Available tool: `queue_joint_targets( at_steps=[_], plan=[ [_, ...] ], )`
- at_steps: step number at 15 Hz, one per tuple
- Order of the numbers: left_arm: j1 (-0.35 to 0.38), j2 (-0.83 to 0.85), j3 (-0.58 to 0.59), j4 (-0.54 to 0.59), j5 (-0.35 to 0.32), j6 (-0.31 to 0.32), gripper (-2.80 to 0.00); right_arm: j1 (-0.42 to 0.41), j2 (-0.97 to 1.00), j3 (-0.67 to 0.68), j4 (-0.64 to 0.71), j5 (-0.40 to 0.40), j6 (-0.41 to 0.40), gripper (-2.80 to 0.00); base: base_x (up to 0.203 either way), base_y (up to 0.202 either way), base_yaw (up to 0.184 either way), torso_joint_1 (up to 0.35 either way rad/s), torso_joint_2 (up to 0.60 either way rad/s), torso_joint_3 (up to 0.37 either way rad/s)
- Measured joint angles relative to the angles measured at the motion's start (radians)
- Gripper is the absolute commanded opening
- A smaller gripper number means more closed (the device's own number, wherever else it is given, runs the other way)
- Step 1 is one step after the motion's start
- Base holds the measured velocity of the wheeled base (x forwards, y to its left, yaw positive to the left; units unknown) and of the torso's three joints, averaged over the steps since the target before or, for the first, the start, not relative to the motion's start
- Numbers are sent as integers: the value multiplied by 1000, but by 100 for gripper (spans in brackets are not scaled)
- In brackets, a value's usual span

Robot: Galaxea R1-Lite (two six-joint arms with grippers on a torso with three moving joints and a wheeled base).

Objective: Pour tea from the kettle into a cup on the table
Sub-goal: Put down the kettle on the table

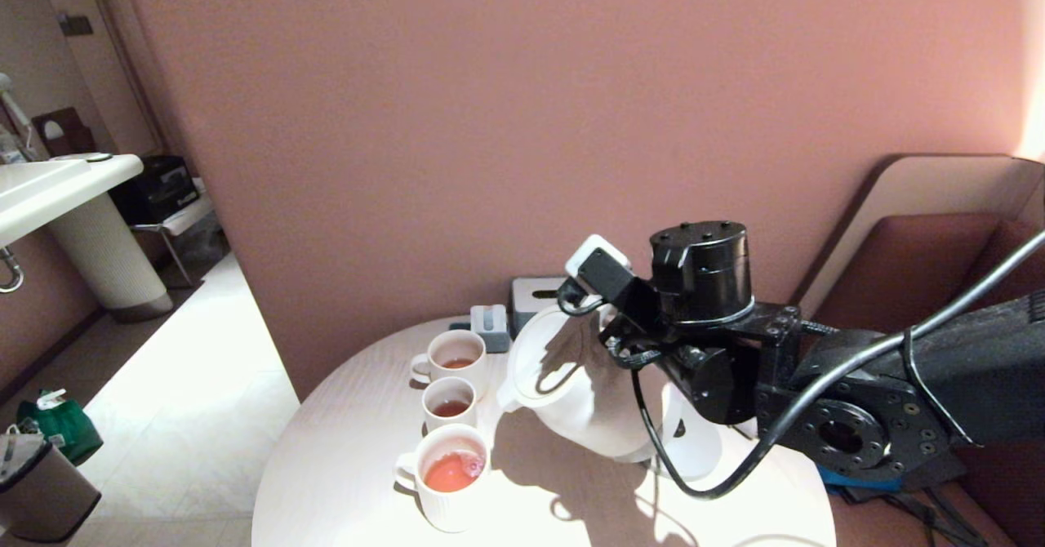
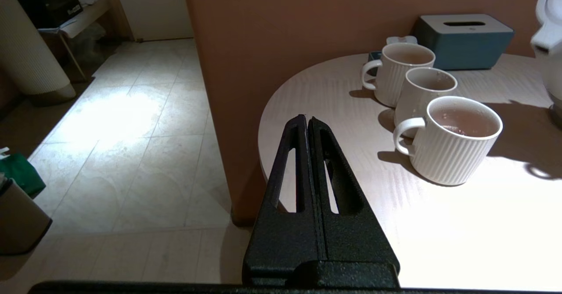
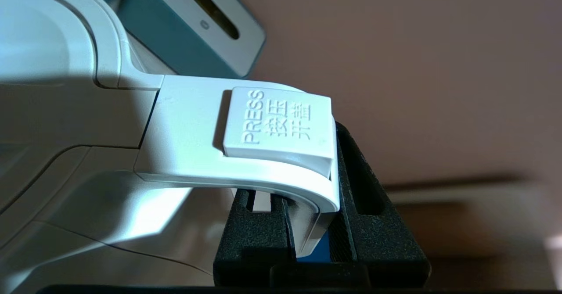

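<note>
Three cups in a row on the table (image 1: 343, 482): nearest cup (image 1: 445, 475) nearly full of tea (image 1: 451, 472), middle cup (image 1: 449, 404) and far cup (image 1: 455, 357) only part-filled. One kettle (image 1: 571, 392), tilted spout-down near them, handle clamped by right gripper (image 3: 314, 237). Pouring looks finished. Left gripper (image 2: 307, 125) closed, empty, off the table edge.

Harsh glare, hard shadows on table (image 1: 351, 482).
</note>
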Motion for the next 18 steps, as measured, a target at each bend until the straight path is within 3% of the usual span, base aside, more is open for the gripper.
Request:
queue_joint_targets(
  at_steps=[4,6,12,18],
  plan=[
    [0,0,0,0,0,0,-280,-107,-69,95,-61,78,362,-280,0,0,0,0,0,0],
    [0,0,0,0,0,0,-280,-151,-90,169,-154,95,476,-280,0,0,0,0,0,0],
    [0,0,0,0,0,0,-280,-279,-106,426,-477,168,658,-280,0,0,0,0,0,0],
    [0,0,0,0,0,0,-280,-448,-65,617,-681,253,737,-280,0,0,0,0,0,0]
  ],
)
